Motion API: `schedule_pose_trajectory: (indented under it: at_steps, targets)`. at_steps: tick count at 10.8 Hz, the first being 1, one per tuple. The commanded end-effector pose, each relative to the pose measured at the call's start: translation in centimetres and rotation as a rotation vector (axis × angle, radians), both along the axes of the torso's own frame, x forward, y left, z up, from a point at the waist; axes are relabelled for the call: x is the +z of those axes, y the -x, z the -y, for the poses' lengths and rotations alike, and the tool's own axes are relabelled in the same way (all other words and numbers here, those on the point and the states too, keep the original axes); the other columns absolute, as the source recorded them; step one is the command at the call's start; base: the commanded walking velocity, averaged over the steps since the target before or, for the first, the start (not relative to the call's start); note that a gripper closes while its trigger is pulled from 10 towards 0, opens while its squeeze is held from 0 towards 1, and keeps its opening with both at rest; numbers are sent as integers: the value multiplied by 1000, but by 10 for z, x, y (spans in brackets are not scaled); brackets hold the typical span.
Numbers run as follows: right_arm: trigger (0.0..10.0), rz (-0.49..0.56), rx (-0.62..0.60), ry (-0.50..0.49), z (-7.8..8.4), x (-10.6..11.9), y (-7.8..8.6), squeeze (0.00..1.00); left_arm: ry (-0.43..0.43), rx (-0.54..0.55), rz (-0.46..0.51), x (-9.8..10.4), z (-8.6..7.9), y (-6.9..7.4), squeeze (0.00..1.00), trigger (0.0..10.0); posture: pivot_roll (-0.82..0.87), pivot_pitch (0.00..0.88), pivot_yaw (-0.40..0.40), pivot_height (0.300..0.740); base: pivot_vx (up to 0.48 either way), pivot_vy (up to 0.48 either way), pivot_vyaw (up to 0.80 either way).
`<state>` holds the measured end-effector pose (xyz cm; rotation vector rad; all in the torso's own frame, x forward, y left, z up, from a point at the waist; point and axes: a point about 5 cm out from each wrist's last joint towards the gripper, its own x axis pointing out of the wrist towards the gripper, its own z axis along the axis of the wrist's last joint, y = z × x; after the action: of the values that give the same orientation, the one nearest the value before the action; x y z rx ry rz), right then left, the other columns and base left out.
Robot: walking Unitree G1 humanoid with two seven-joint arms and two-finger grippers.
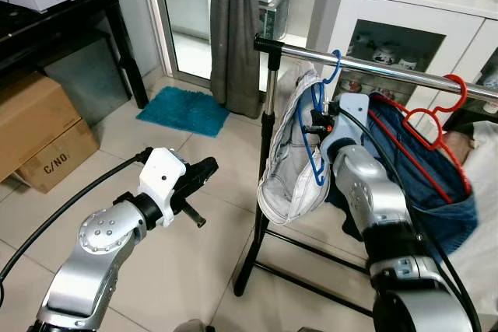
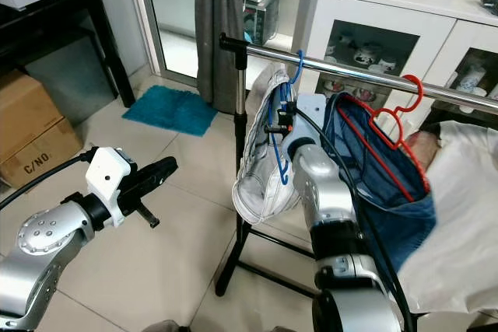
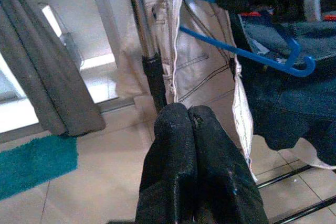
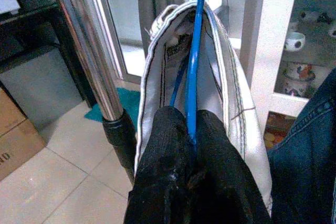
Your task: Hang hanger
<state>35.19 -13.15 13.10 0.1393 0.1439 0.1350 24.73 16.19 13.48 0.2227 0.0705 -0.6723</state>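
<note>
A blue hanger (image 1: 315, 149) carrying a white garment (image 1: 292, 169) has its hook (image 1: 334, 64) over the chrome rail (image 1: 381, 69) of a clothes rack. My right gripper (image 4: 190, 116) is shut on the hanger's blue wire just below the rail, with the white garment draped around it. My left gripper (image 1: 204, 167) is held out over the floor to the left of the rack post, shut with nothing in it; its fingers (image 3: 173, 129) point at the garment. Further right on the rail, a red hanger (image 1: 432, 126) holds blue denim (image 1: 428, 192).
The rack's black post (image 1: 268, 99) and floor bars (image 1: 311, 274) stand straight ahead. Cardboard boxes (image 1: 39, 130) and a black table (image 1: 70, 13) are at the left, with a teal mat (image 1: 183, 110) and grey curtain (image 1: 233, 29) behind. A white cabinet (image 1: 405, 13) stands behind the rail.
</note>
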Motion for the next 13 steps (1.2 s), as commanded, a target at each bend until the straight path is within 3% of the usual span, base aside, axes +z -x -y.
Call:
schedule_pose_trajectory:
  at_steps: [1, 3, 6, 8, 13]
  targets:
    - [0, 183, 9, 3, 3, 32, 0, 0, 1, 44, -2, 1, -6, 0, 0, 10000, 18, 0, 2, 740, 0, 0, 0]
    - [0, 276, -16, 19, 11, 40, 11, 0, 4, 76, -17, -4, -4, 1, 0, 10000, 13, 0, -2, 740, 0, 0, 0]
    - [0, 354, 27, -2, 10, 45, 21, 0, 29, 78, -23, -5, 1, -1, 0, 10000, 9, 0, 2, 740, 0, 0, 0]
    - [0, 344, 118, 26, 10, 35, 38, 0, 36, 97, -38, -6, -2, 0, 0, 10000, 1, 0, 3, 740, 0, 0, 0]
    - [0, 294, 128, 15, 24, 12, 78, 0, 41, 84, -47, -9, -1, 0, 0, 10000, -15, 0, 14, 740, 0, 0, 0]
